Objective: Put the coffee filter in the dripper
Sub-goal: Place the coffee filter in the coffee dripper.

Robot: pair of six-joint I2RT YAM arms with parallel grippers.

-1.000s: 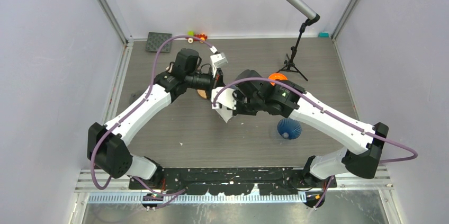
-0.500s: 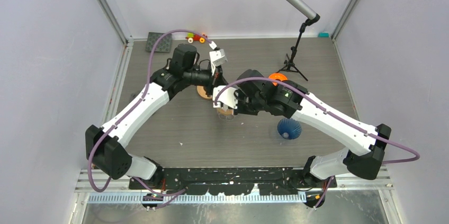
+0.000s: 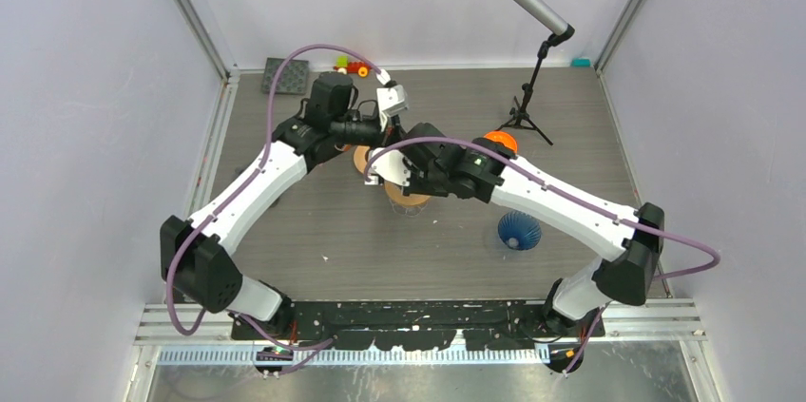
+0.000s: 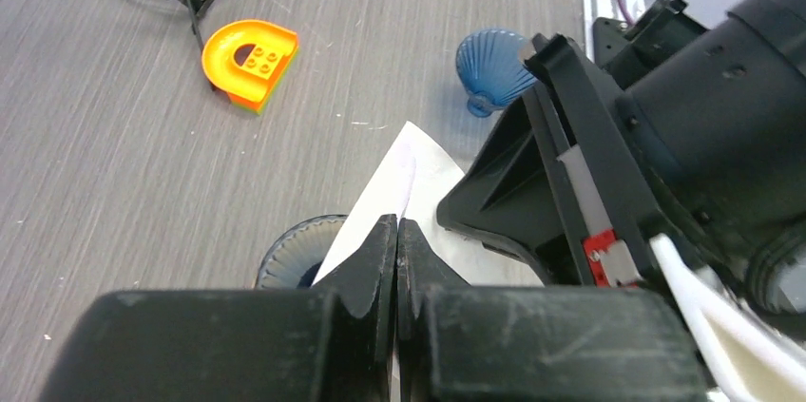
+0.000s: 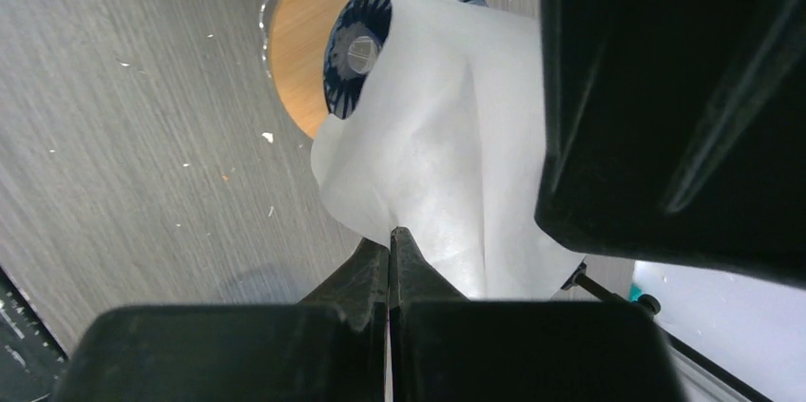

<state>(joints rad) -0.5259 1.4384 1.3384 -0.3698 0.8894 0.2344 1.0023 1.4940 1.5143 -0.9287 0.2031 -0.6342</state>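
We saw the left pincer (image 4: 396, 223) pressed together on one edge of the white coffee filter (image 4: 423, 183). The right pincer (image 5: 391, 234) was clamped on another fold of the same filter. The paper hung between the two pincers near the middle of the counter (image 3: 314, 221), over the dark ribbed dripper (image 5: 354, 46), and hid part of its rim. Whether the paper touched the dripper we could not tell. The dripper sat on a round wooden stand (image 5: 299, 50). From it, a blue ribbed cone (image 3: 519, 230) lay toward four o'clock. An orange block (image 3: 498, 140) lay at two o'clock, with a microphone tripod (image 3: 526, 115) just beyond.
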